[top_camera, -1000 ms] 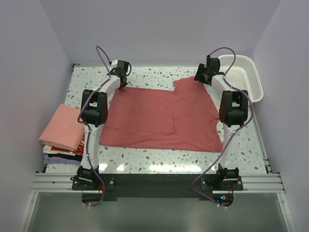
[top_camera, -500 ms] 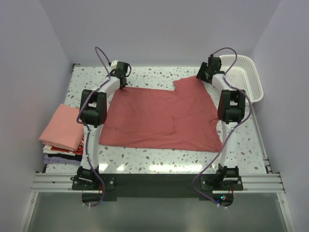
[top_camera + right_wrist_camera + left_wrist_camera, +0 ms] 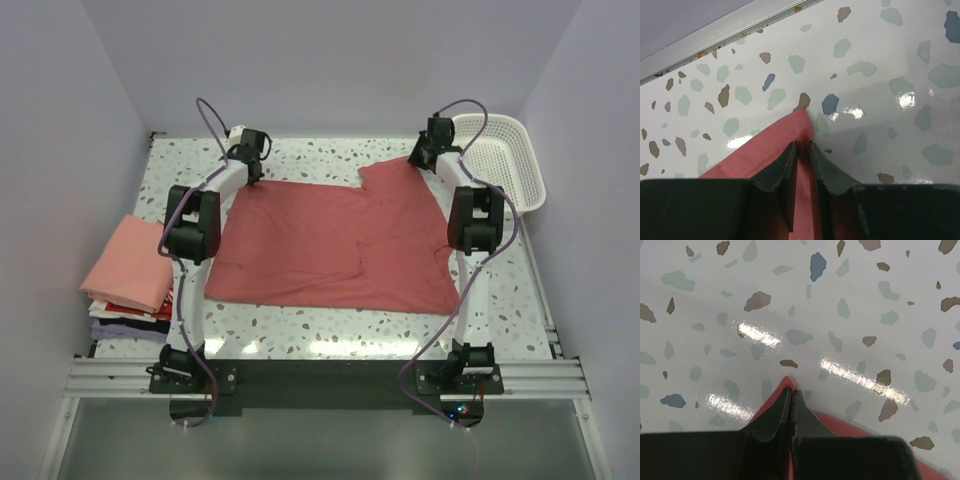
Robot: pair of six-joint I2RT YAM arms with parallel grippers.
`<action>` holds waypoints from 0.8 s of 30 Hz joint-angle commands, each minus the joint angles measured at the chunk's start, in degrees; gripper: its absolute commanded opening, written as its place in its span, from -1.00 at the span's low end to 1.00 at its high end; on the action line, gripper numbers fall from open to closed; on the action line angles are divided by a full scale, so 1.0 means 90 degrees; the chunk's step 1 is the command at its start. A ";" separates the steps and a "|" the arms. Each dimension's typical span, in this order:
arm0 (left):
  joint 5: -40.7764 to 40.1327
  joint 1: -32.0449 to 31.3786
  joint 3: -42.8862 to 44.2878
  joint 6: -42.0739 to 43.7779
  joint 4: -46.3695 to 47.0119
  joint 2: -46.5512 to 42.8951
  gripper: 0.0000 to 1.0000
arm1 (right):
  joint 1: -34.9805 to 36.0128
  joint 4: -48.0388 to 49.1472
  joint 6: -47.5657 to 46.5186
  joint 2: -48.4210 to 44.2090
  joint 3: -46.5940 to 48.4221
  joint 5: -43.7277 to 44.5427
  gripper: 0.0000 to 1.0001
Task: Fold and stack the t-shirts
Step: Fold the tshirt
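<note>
Brick-red t-shirt [image 3: 330, 245] lies spread flat on the terrazzo table [image 3: 330, 155], centred between the 2 arms, with its far edge at both grippers.

Left gripper [image 3: 791, 394]: jaws pressed together on the shirt's far-left corner, red cloth showing at the tips.

Right gripper [image 3: 801, 146]: jaws narrowly apart over the far-right hem corner, cloth visible in the gap; cannot tell whether it is pinched.

Stack of folded t-shirts [image 3: 130, 265] sits at the table's left edge, salmon-pink on top. White lattice basket [image 3: 505, 160] stands at the far right, apart from the shirt.
</note>
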 commanded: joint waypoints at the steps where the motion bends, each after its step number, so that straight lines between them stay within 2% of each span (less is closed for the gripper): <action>1: 0.0066 0.0004 -0.0109 -0.0090 -0.0053 -0.0280 -1.00 | 0.0051 -0.0188 0.0084 0.0094 0.0026 -0.0003 -0.64; 2: 0.0066 -0.0006 -0.0109 -0.0100 -0.0053 -0.0299 -1.00 | 0.0051 -0.0208 0.0084 0.0084 0.0036 -0.0003 -0.79; 5: 0.0066 0.0004 -0.0119 -0.0110 -0.0033 -0.0319 -1.00 | 0.0051 -0.0276 0.0074 -0.0013 0.0046 0.0036 -0.99; 18: 0.0096 0.0033 0.0018 -0.0110 0.0016 -0.0514 -1.00 | -0.0066 -0.0022 0.0016 -0.1194 -0.0462 0.0319 -1.00; 24: 0.0135 0.0101 0.0164 -0.0119 -0.0150 -0.0553 -1.00 | -0.0154 0.0085 0.0025 -0.1722 -0.1046 0.0270 -1.00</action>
